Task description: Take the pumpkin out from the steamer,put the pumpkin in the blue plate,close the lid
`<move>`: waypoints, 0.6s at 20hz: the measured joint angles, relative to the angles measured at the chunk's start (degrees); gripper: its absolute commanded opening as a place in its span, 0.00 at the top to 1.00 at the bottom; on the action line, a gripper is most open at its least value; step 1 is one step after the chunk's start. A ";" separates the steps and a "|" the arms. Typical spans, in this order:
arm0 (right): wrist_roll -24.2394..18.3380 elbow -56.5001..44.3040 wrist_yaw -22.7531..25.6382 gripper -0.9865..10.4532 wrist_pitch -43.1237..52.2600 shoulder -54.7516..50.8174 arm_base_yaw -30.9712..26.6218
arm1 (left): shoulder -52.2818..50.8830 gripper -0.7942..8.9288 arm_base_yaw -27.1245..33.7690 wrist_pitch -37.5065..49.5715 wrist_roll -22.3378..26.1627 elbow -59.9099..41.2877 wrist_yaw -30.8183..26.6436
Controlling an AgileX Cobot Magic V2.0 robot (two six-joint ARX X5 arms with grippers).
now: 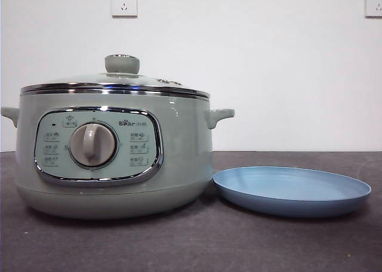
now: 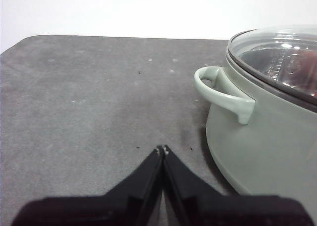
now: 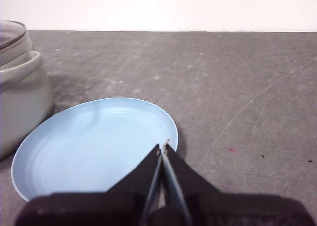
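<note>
A: The lid (image 1: 116,84) sits on the steamer (image 1: 113,158), so the pumpkin is not plainly visible; only a reddish hint shows through the glass in the left wrist view; where are the arms?

B: The left gripper (image 2: 162,149) waits beside the steamer's handle (image 2: 223,94), jaws together, empty; the right gripper (image 3: 163,145) hangs over the near rim of the blue plate (image 3: 89,146), jaws also together.

A: The risk?

B: The knob (image 1: 122,63) is squat and smooth; a shallow pinch could probably let the glass slip; the plate lies just beside the steamer, so a carelessly set lid might knock it.

A: Anything else?

B: Only wall sockets (image 1: 124,3) behind; the grey table (image 1: 191,242) shows nothing more.
</note>
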 measured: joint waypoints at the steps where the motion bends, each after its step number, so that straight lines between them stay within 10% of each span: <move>1: 0.68 0.00 -0.02 0.91 0.00 0.00 0.00 | 0.00 0.92 0.00 0.00 -0.24 0.00 0.09; 12: 21.55 0.00 -0.09 0.91 0.00 0.00 -0.02 | 0.00 0.92 0.00 0.50 -14.64 0.00 8.85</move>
